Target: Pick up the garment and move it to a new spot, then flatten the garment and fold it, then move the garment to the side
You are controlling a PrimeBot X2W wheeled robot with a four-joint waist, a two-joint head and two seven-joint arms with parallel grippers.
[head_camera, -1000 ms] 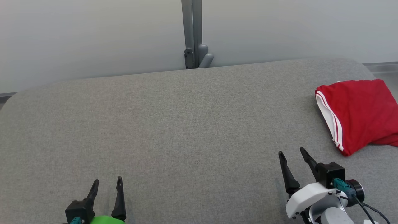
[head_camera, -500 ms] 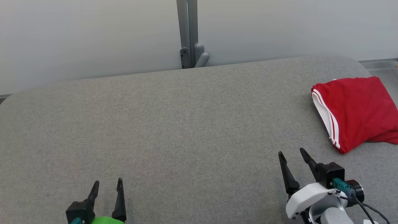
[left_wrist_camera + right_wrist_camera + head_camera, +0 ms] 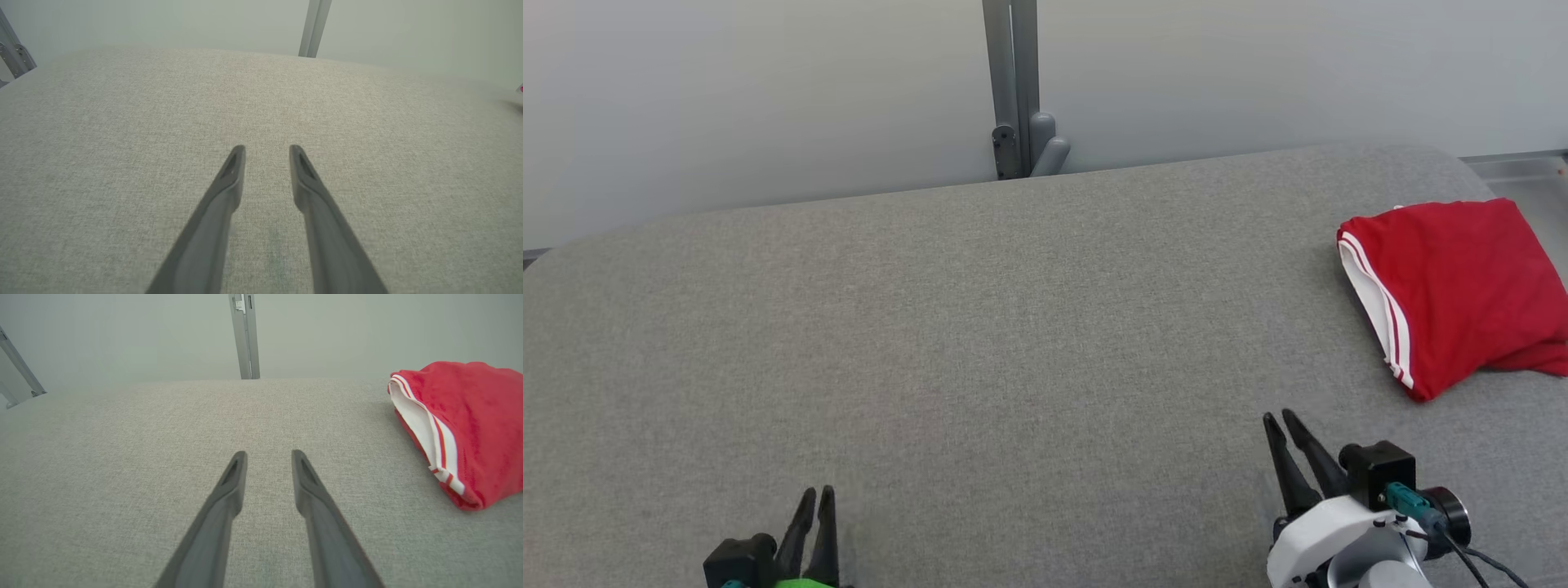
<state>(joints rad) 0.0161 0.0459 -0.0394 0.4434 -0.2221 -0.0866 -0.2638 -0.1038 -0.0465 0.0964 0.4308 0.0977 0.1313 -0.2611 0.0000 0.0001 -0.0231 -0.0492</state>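
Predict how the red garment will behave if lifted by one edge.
The red garment is probably floppy: its layers slump on the grey padded surface, so it would likely drape and unfold. It looks thin and light, unlikely to roll.

Grey surface lies open; the red garment sits at its right edge.

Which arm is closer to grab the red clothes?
Right. The right gripper is near the red garment on the right side of the grey surface; the left gripper is far across.
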